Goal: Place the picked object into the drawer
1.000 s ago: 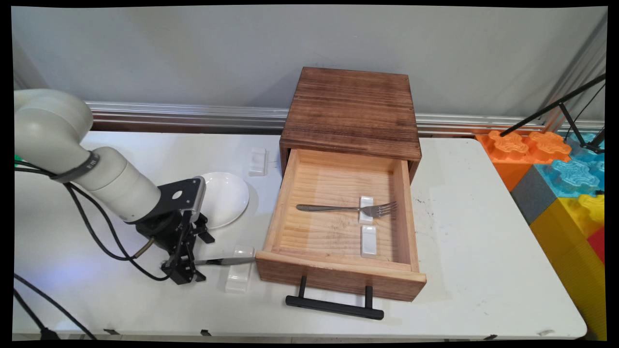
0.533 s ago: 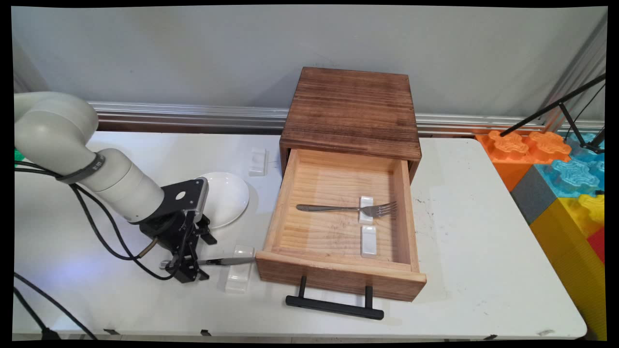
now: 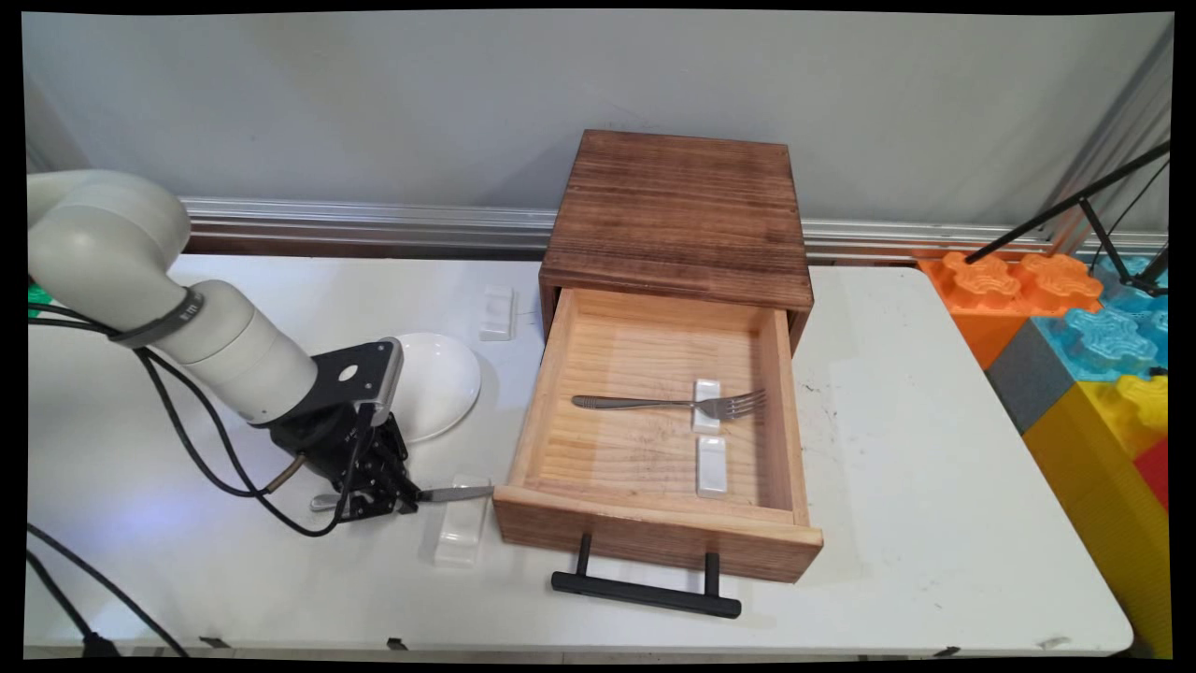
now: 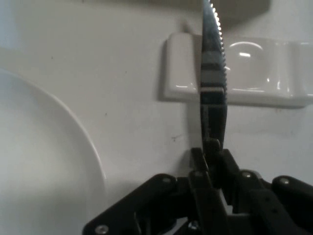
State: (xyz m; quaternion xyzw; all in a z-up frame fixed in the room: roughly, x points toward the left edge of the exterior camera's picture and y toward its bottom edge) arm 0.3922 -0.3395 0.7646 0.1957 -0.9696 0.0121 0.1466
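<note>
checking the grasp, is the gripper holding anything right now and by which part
Yes: the gripper is shut on a table knife, gripping it on the handle side of the blade. The serrated blade reaches out over a white cutlery rest.

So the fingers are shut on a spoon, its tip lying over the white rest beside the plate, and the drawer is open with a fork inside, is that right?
Not quite: the fingers are shut on a knife, not a spoon; the hand view shows its serrated blade. The rest holds: its tip lies over the white rest beside the plate, and the open drawer holds a fork.
</note>
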